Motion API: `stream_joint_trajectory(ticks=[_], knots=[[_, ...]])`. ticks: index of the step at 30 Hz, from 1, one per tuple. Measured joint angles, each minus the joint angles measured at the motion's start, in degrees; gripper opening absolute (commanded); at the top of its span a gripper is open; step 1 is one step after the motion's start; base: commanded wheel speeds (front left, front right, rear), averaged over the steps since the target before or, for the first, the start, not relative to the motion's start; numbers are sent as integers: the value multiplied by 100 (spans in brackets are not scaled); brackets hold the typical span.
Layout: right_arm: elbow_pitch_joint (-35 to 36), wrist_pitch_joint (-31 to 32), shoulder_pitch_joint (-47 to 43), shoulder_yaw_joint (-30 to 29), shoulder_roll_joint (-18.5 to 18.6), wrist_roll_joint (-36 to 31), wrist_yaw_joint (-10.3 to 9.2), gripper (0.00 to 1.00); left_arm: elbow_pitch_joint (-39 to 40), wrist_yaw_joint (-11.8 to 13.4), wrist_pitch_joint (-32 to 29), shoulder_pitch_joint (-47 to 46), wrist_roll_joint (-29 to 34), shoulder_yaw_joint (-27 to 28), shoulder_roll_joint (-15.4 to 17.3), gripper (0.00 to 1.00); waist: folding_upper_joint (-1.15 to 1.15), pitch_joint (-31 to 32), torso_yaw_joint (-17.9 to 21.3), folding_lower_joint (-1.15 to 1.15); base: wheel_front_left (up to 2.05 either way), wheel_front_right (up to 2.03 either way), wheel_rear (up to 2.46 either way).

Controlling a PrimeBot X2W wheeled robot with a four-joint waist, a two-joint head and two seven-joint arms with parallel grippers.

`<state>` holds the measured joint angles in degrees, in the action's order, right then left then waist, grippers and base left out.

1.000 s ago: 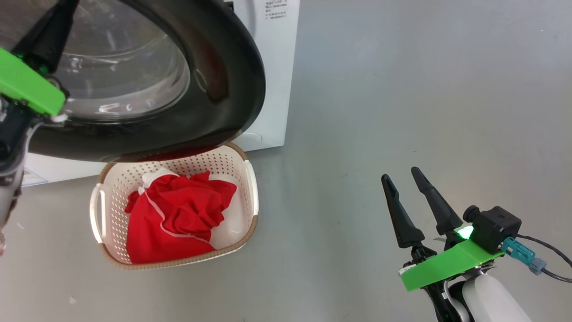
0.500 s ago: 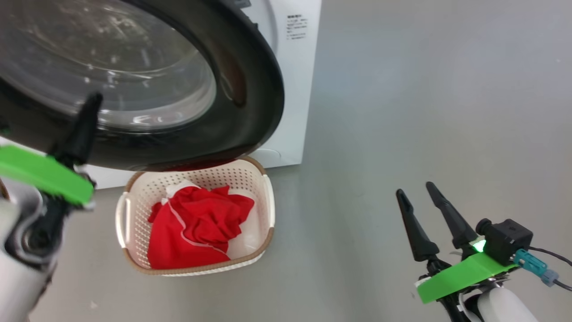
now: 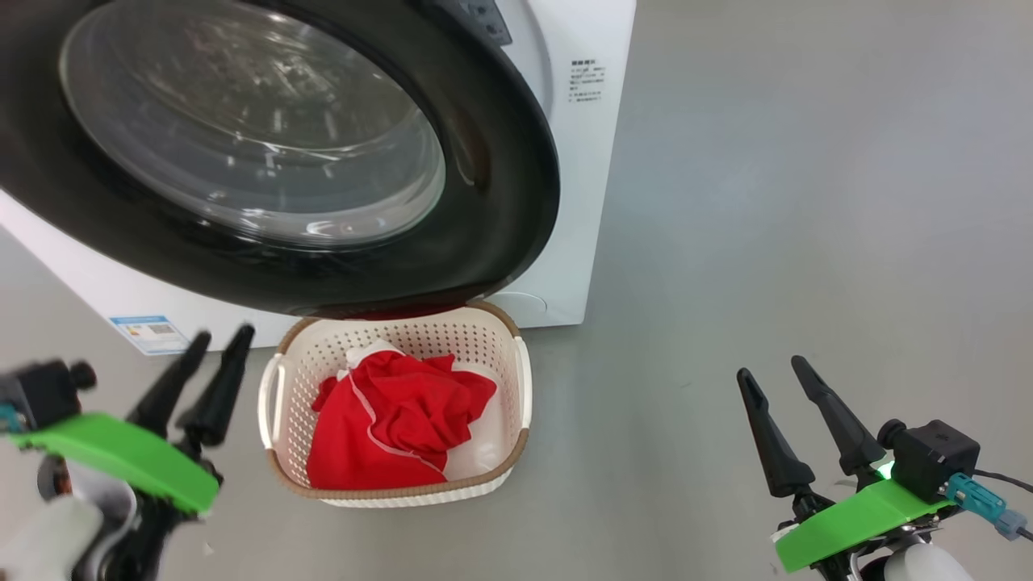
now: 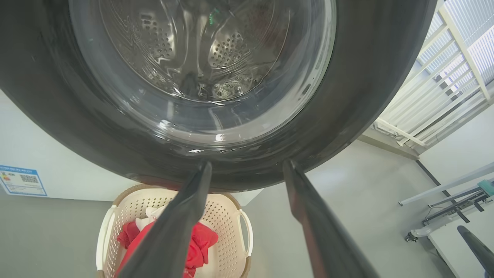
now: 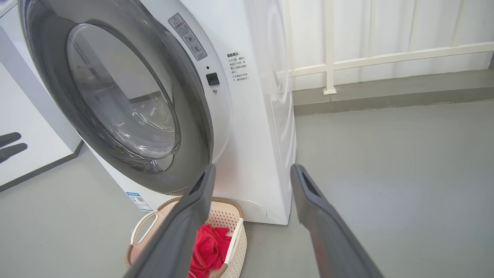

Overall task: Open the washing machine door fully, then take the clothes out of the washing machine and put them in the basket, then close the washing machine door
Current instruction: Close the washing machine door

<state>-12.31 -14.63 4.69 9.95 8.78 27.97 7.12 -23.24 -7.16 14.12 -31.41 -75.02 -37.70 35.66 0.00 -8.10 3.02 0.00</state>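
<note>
the white washing machine stands on the grey floor, and its washing machine door, black-rimmed with bulging glass, is swung most of the way back over the opening. through that glass, in the left wrist view, the steel drum looks bare of laundry. the basket sits on the floor under the door's lower edge, near the machine's foot, with the red and white clothes bundled inside it, so the unloading part reads as done. what has changed is the left gripper: a second ago it was up at the door with its fingers pinched together, and now it is down at the lower left, just beside the basket's left handle and clear of the door, its claw spread wide with nothing between the fingers. the head camera has swung too, so the machine's shift across the view is not its own move. the right gripper hangs over the floor at the lower right, well apart from the basket, equally wide and empty. in the right wrist view a dark latch slot on the front panel shows uncovered just beside the rim; i judge the door pushed to but not clicked home, though these angles leave it unsure, and one firmer push on the rim may be what remains.
</note>
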Motion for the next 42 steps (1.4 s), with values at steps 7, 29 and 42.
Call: stream_joint_trajectory(ticks=[7, 29, 42], knots=[[27, 0, -112, -108, 56, 0, 0, 100, -81, 0, 18, 735, 612, 793, -413, 100, 0, 90, -57, 0, 0, 0, 0], [35, 0, -572, -378, 177, 0, 0, 100, 385, -1, 18, 2865, 3023, 3149, -1800, 100, 0, 289, 150, 0, 0, 0, 0], [56, 0, -806, -564, 181, -33, 0, 100, 938, -1, 18, 3423, 4754, 4055, -2674, 100, 0, 545, 251, 0, 0, 0, 0]])
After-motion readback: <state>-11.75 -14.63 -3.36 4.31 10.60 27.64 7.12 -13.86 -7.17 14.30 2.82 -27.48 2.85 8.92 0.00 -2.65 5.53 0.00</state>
